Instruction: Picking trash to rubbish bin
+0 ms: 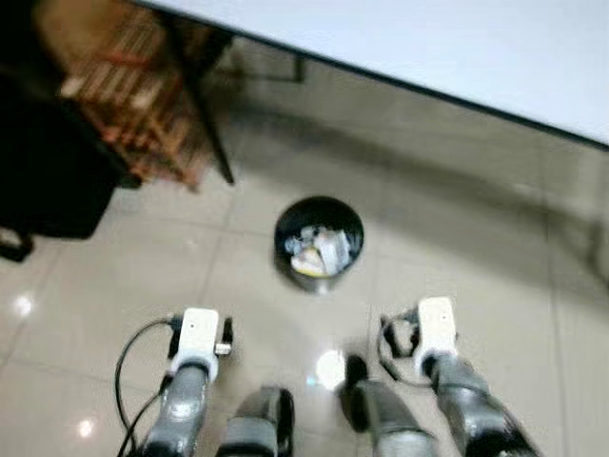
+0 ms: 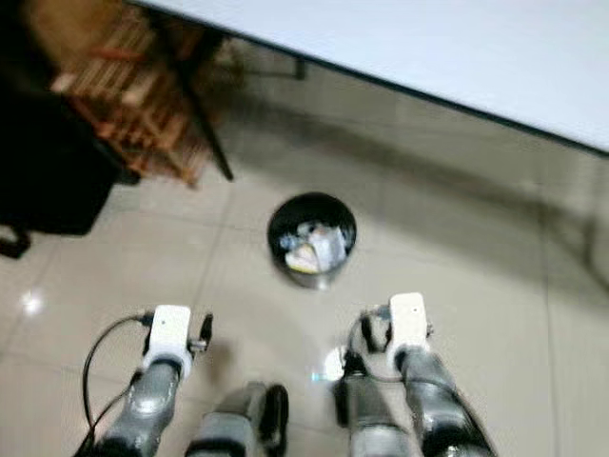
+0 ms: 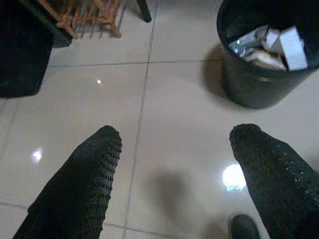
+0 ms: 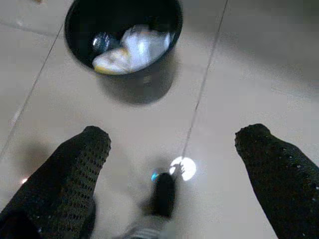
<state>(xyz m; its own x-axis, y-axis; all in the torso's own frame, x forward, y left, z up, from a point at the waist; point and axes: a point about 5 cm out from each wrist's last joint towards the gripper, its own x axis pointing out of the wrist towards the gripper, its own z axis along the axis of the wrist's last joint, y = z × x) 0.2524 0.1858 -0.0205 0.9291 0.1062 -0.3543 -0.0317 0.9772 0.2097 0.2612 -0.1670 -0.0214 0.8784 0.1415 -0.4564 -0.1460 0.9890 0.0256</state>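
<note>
The bin [image 1: 319, 242] stands on the tiled floor [image 1: 495, 286] just ahead of the robot, in front of the near edge of the bench [image 1: 428, 48], with trash [image 1: 319, 252] already inside. The risk from here is walking or reaching into the bin and tipping it, since it sits close in front of both arms. The left gripper [image 3: 174, 164] and right gripper [image 4: 172, 162] are spread wide, empty, above bare tile.

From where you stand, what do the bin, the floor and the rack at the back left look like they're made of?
The round black rubbish bin, holding crumpled pale trash, looks like matte plastic, though metal is possible. The beige floor looks like glazed tile: grout lines, glossy light spots. The slatted brown rack looks wooden, though blurred.
</note>
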